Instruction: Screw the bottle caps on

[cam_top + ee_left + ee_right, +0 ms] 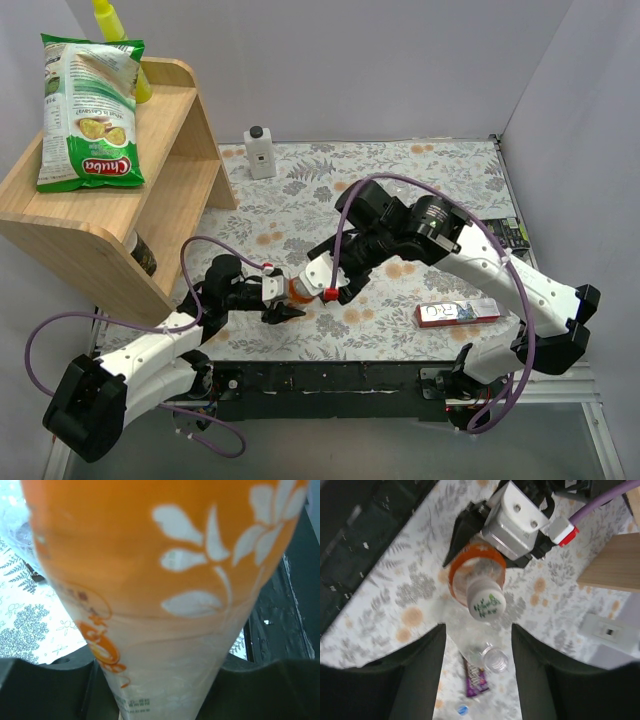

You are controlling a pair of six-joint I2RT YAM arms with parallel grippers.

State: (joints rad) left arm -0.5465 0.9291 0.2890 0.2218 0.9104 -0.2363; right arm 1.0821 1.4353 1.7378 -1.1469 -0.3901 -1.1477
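Near the front edge of the floral table (pixel 400 170), left of centre, the left gripper (pixel 280 297) was clenched on the orange bottle (pixel 476 570) (its label filled the left wrist view). A whitish cap (pixel 486 603) sat on the bottle's neck. Just to its right the right gripper (pixel 478 630) hung with its fingers spread, apart from the cap and grasping nothing. Nearby on the table were a clear bottle (pixel 494 659) and a blue cap (pixel 463 710)
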